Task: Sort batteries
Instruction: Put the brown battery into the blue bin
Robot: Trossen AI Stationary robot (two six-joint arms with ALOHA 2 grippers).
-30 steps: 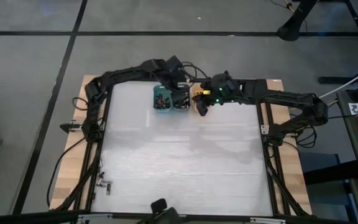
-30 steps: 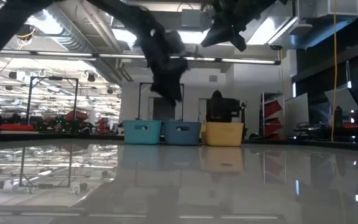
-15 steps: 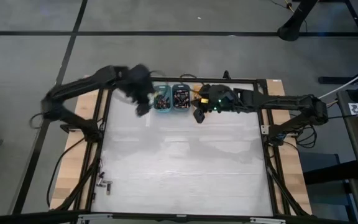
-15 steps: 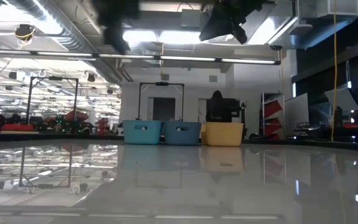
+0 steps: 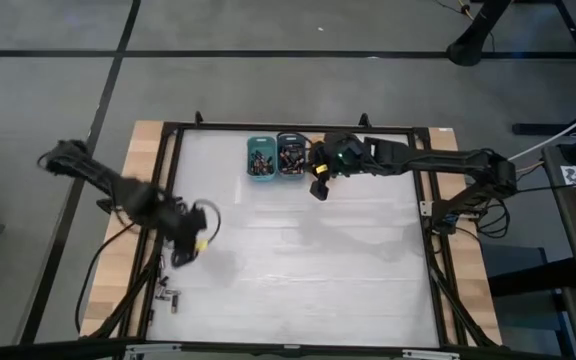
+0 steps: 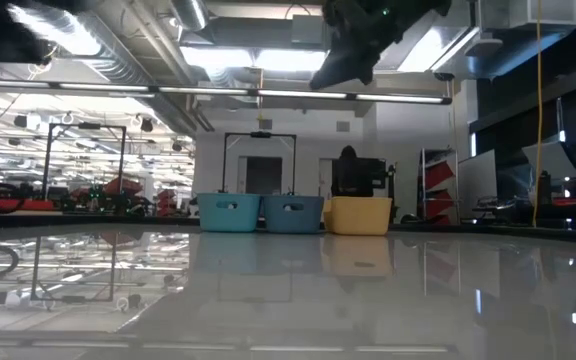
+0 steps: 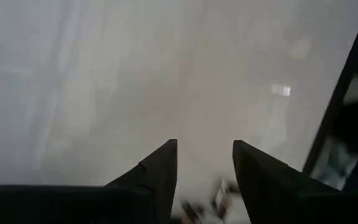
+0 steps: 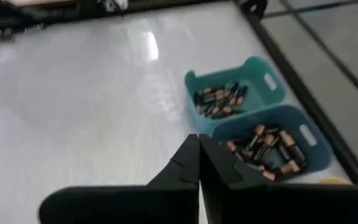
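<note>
Two bins at the high view's upper middle, teal bin (image 8: 235, 93) and blue bin (image 8: 272, 146), already hold batteries (image 8: 219, 99). A few loose ones (image 5: 168, 296) lie at the desk's (image 5: 298, 260) lower-left edge. The left gripper (image 5: 181, 256), jaws spread with nothing between, hovers near them: a fetching step, likely needing descent and alignment. The right gripper (image 5: 318, 188), jaws pressed together, waits beside the bins.

We saw the right gripper (image 8: 199, 163) with its fingers pressed together above the white table (image 8: 92, 93), while at two o'clock sat a teal bin (image 8: 235, 93) and at three o'clock a blue bin (image 8: 272, 146), both holding batteries (image 8: 219, 99).
</note>
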